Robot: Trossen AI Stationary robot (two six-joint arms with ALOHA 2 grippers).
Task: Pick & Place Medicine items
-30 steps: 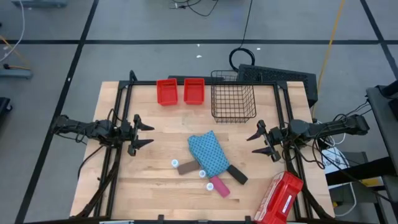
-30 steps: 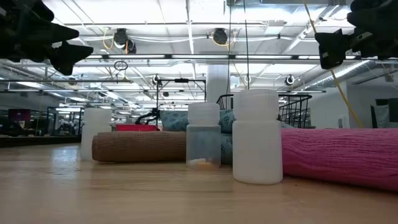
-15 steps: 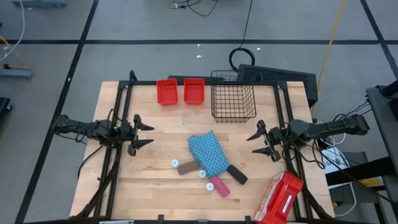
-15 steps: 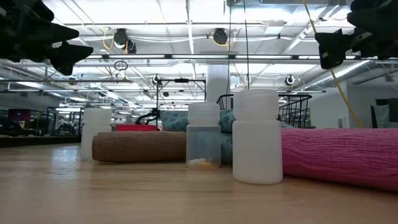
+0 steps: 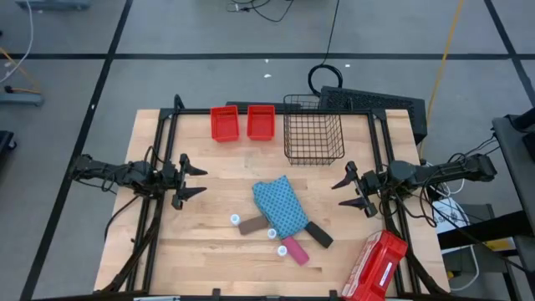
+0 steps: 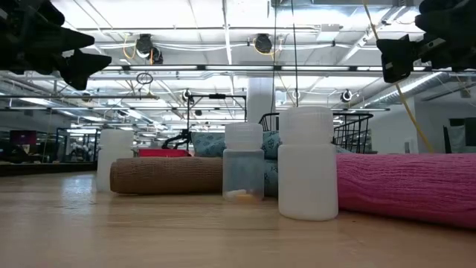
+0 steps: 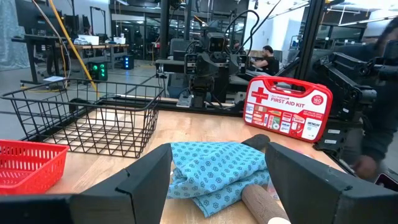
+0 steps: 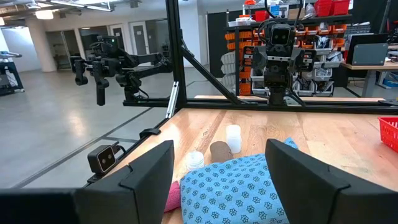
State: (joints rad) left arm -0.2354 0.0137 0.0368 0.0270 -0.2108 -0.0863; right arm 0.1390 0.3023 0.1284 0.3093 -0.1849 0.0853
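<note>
Both tools, left tool (image 5: 194,177) and right tool (image 5: 345,189), hover released; a clean first grasp should descend squarely onto the pink tube (image 5: 294,249) beside the blue cloth (image 5: 279,207).

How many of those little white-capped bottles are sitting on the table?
3. One vial left of the brown roll, one at the blue cloth's near edge, one by the pink tube. The cloth could hide more.

Cloth (image 7: 214,174): blue, crumpled, on the table
Basket (image 7: 87,121): black wire
Case (image 7: 287,109): red, upright
Left gripper (image 7: 219,186): fingers apart
</note>
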